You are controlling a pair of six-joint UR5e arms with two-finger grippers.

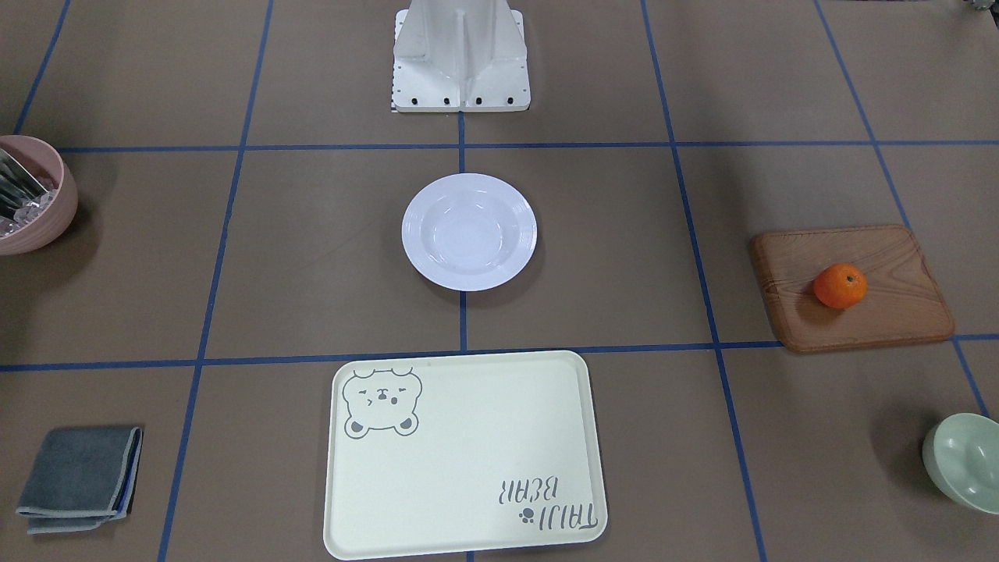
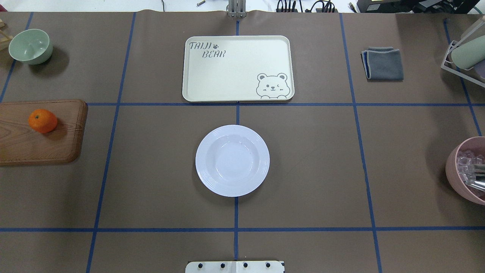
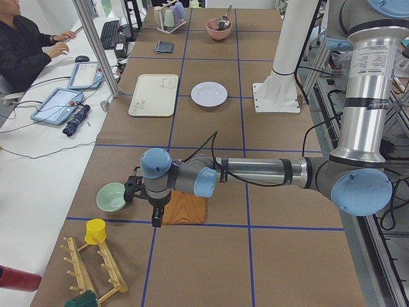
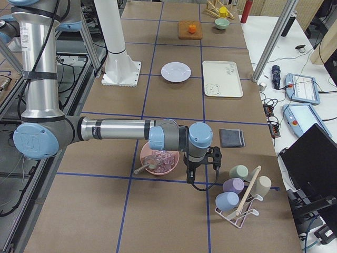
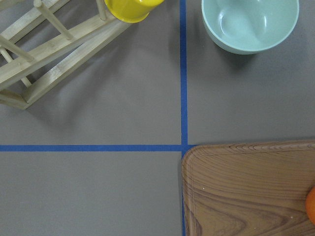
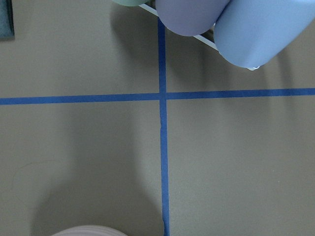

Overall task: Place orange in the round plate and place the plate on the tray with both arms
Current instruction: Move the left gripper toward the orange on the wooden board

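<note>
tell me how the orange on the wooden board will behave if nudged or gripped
The orange is round and sits loose on the flat wooden board, so a nudge would probably roll it. Its small size suggests it is light. Its skin looks smooth and shiny, so it may slip in an off-centre pinch.

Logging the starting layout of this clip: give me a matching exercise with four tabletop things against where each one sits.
Things:
1. small bright-orange fruit
2. round glossy white plate
3. cream rectangular plastic tray
4. folded grey cloth

Places:
A. mid-table, empty
B. on the brown wooden board
C. far side, toward the robot's right
D. far side, in line with the plate, empty

Pairs: 1-B, 2-A, 3-D, 4-C
</note>
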